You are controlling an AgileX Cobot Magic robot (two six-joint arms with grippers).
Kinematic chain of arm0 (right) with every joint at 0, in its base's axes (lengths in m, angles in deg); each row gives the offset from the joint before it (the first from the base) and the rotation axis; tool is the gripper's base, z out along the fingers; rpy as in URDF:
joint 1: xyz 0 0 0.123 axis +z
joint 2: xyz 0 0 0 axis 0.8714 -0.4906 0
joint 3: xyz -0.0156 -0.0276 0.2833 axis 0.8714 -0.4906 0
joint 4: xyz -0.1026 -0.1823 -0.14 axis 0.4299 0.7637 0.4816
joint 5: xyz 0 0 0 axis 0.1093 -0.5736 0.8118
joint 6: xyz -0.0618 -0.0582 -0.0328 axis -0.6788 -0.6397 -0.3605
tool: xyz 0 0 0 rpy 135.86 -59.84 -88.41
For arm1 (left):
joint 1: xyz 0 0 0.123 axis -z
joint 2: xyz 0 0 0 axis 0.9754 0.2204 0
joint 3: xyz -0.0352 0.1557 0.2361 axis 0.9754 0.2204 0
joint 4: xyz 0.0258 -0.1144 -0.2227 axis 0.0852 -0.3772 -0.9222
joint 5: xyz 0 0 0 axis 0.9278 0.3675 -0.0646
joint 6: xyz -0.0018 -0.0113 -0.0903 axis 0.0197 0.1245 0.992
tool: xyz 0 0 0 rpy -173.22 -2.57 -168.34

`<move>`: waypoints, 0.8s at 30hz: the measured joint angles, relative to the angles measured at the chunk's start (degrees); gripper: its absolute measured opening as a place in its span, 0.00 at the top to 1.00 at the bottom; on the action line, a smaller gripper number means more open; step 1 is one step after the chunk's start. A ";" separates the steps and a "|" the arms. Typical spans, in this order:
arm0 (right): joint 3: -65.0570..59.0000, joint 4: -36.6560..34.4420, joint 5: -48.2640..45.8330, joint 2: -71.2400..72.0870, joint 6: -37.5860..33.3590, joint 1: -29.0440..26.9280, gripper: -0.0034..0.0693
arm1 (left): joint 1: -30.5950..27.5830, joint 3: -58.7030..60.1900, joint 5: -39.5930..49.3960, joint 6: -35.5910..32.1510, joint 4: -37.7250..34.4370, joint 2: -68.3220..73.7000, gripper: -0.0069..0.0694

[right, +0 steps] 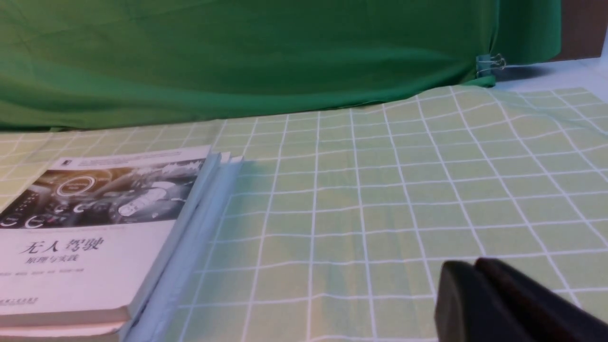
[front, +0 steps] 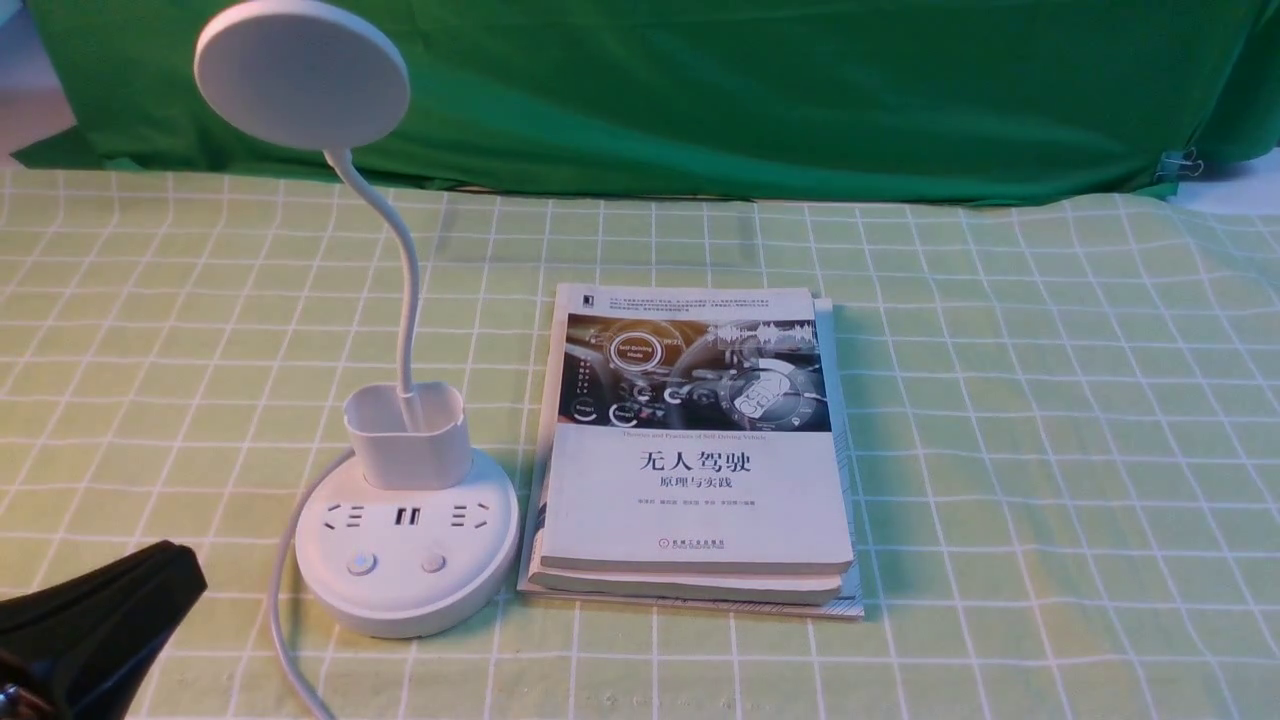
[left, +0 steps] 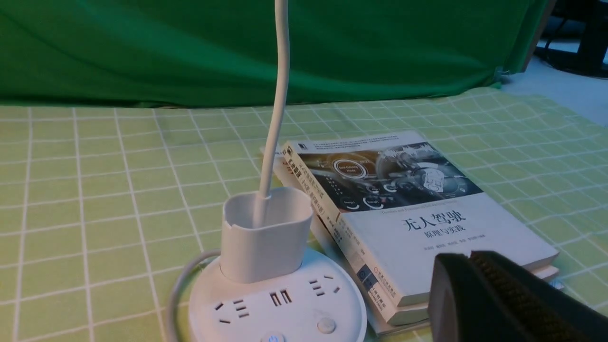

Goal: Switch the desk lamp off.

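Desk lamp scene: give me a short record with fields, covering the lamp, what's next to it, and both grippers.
lamp: white desk lamp, upright on the checked tablecloth, on the robot's left side
buttons: left button and right button on the base front
lit: cannot tell
beside lamp: stack of books, just right of the base
left arm: left gripper shut, near the base, not touching it
right arm: right gripper shut, above cloth right of the books

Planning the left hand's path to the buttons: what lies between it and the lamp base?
Front view: only the lamp's white cord crosses the checked cloth between left hand and lamp base.
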 joint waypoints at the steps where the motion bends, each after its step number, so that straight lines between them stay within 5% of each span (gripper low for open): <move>1: 0.00 0.00 0.00 0.00 0.00 0.00 0.91 | 0.00 0.13 0.00 0.00 0.00 0.00 0.90; 14: 0.00 0.00 0.03 0.00 0.00 0.00 0.91 | -2.08 0.49 -0.14 -0.37 5.42 -0.47 0.90; 24: 0.00 0.00 0.03 0.00 -0.04 0.00 0.91 | -16.79 8.93 -11.04 -3.59 3.49 -8.77 0.90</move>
